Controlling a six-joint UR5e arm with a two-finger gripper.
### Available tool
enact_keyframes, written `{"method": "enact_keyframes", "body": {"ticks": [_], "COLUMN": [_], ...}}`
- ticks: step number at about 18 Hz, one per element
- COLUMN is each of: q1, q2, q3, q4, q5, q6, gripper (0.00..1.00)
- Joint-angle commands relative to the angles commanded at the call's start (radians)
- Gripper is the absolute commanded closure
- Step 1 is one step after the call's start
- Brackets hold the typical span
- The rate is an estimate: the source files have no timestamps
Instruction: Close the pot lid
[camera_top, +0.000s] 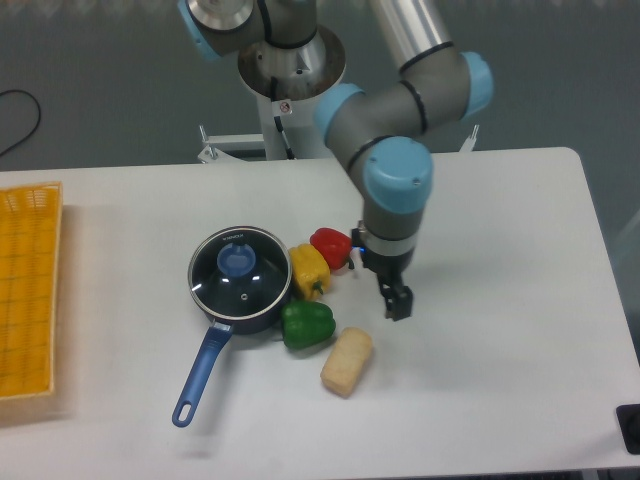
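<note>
From the fixed camera you see the small dark-blue round pot (252, 318) standing on the white tabletop (500, 300), left of centre, its long bright-blue handle (199, 377) reaching toward the near-left edge and ending in a hole. The round clear glass lid (240, 272) with its metal rim and blue central knob already sits on top of the pot, covering the whole opening. Pressed close along the pot's right side you have a yellow bell pepper (309, 269), with a red bell pepper (331, 246) just behind and to the right of it, and a green bell pepper (307, 324) just in front, touching or nearly touching the pot's wall. A pale tan, loaf-shaped block (347, 361) lies just beside the green pepper on its near-right side. Your claw (397, 301) hangs from the grey-and-blue arm (396, 180) to the right of the peppers, apart from the pot and lid, pointing down at the tabletop; it has nothing in its grasp, and its dark fingers are wide open. A yellow gridded tray (26, 290) rests at the tabletop's far-left edge.
</note>
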Motion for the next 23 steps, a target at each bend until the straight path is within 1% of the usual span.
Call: {"method": "enact_keyframes", "body": {"ticks": [3,7,11,12,16,23], "q1": [-0.064,-0.152,-0.223,-0.229,-0.229,-0.230], "q2": [0.017,0.023,0.031,0.043,0.068,0.074], "q3": [0.000,-0.008,-0.038,-0.041,-0.049,-0.049], "q4": [-0.031,-0.037,-0.037,-0.040,-0.094,-0.104], "q5": [0.003,0.005,0.006,0.006,0.008,0.008], "q6": [-0.071,-0.169,-0.230,-0.232,-0.226,-0.227], "gripper": [0.00,0.00,0.00,0.00,0.00,0.00]}}
